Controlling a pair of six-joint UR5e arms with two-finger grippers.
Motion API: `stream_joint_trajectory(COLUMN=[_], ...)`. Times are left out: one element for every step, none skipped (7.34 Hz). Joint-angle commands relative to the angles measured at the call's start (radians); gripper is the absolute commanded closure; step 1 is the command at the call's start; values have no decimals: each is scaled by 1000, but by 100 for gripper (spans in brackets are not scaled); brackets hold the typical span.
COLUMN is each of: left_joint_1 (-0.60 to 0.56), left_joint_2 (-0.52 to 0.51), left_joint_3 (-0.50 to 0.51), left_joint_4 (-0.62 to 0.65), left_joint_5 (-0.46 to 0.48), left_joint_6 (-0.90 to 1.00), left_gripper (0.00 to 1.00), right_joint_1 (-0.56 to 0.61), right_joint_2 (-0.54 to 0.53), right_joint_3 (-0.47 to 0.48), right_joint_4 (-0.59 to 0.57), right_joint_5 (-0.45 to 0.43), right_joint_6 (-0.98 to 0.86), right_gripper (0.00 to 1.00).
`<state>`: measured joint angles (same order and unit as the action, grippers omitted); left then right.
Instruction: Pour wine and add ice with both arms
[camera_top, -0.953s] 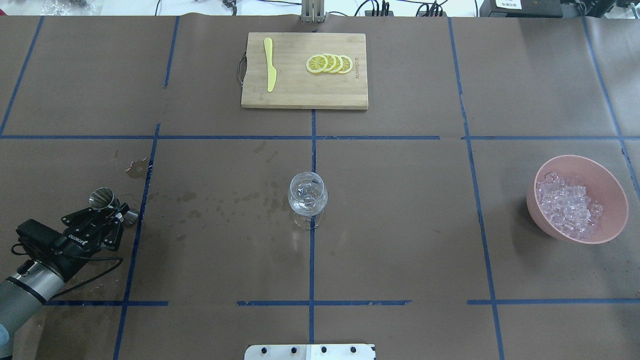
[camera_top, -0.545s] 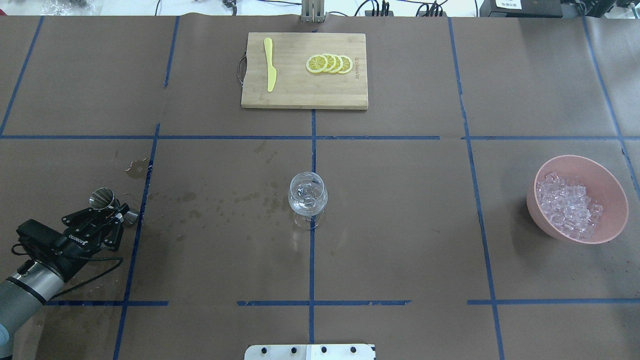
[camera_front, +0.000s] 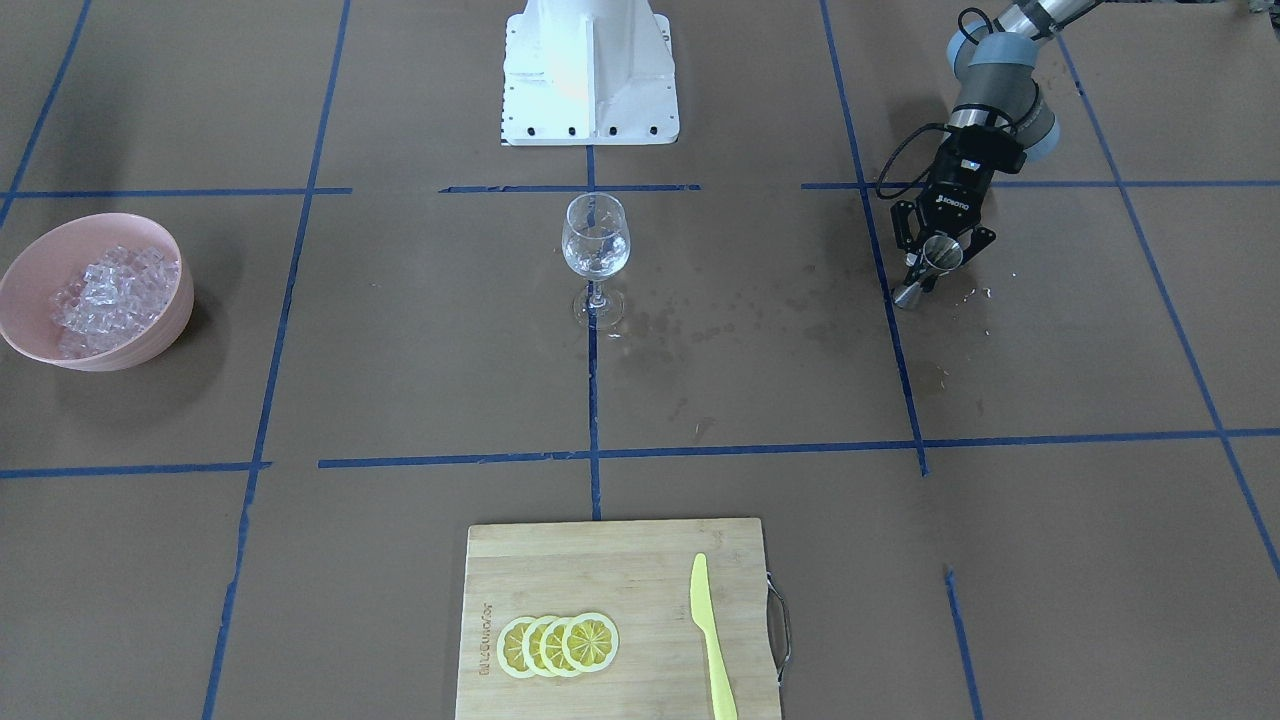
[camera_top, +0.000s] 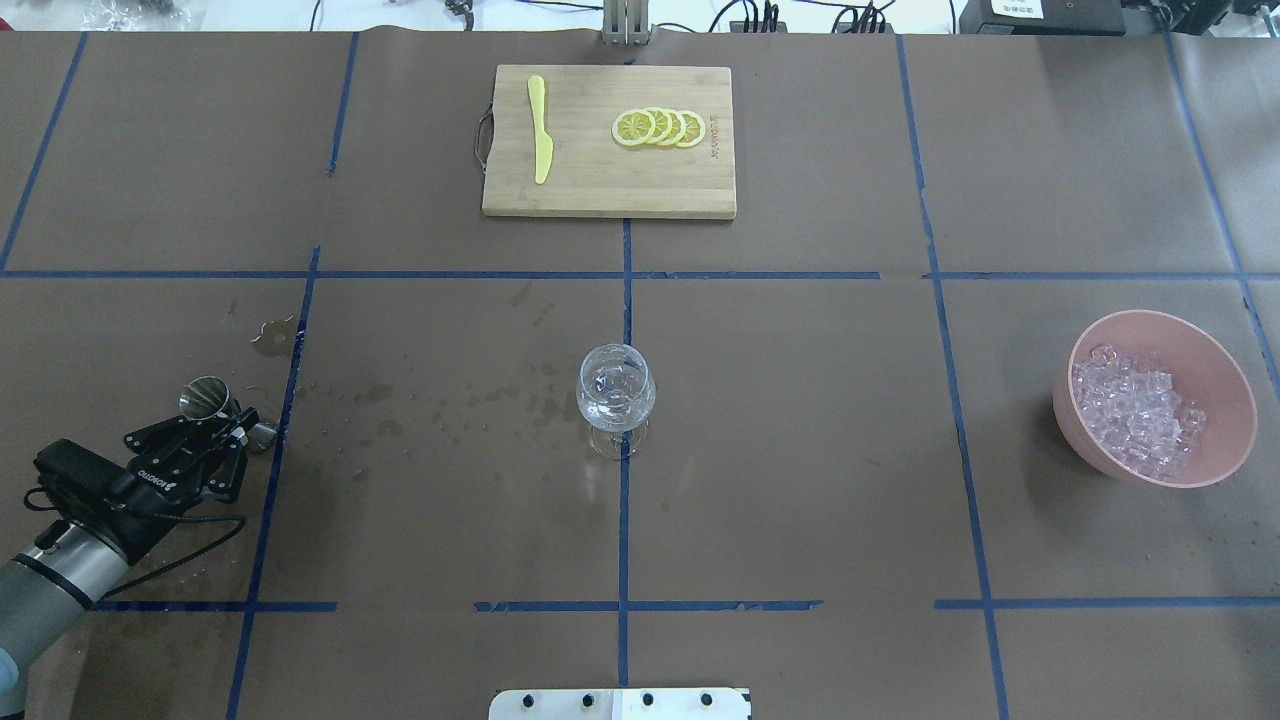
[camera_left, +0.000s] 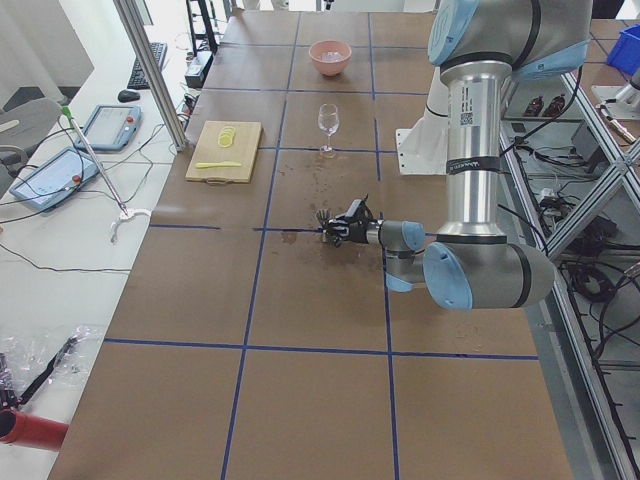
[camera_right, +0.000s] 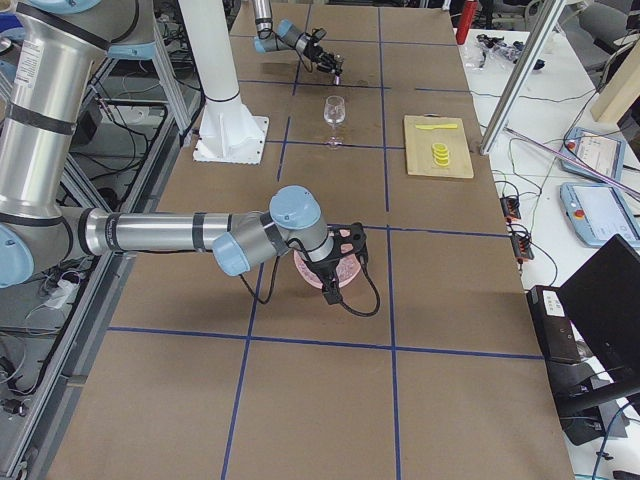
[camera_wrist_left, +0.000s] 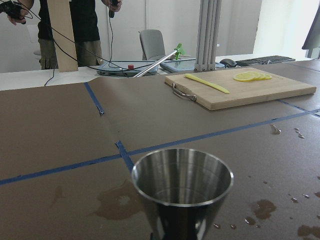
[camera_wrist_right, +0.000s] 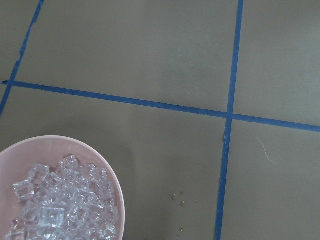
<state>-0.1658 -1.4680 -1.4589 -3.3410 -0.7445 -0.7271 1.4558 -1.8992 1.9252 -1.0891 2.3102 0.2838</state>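
One pink bowl (camera_top: 1228, 395) holds the ice (camera_top: 1135, 410) heap, right gripper (camera_right: 335, 275) near, wide open; one wine glass (camera_top: 616, 388), clear contents; left gripper (camera_top: 238, 422) clamps one empty jigger (camera_wrist_left: 182, 185); board (camera_top: 600, 185): four lemon slices (camera_top: 660, 127), one knife (camera_top: 540, 130).

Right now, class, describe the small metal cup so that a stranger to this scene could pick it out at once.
Start at the wine glass in the middle of the brown table, then look across to the robot's left arm near the table's side. The metal measuring cup sits between the fingers of the black left hand. It is the only shiny steel, hourglass-shaped thing here.
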Motion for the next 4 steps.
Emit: stream_joint_trajectory(left_joint_1=[0,0,0,0], left_joint_2=[-2,-2,-2,-2], left_joint_3=[0,0,0,0], left_joint_4=[0,0,0,0], left_joint_5=[-1,-1,-1,-3], left_joint_6=[0,0,0,0], left_gripper=[83,83,81,80], right_joint_1=[0,0,0,0], right_joint_2=[0,0,0,2], right_joint_3=[0,0,0,0], right_joint_4=[0,0,0,0], right_joint_5=[0,0,0,0], right_joint_6=[0,0,0,0], right_gripper=[0,0,0,0])
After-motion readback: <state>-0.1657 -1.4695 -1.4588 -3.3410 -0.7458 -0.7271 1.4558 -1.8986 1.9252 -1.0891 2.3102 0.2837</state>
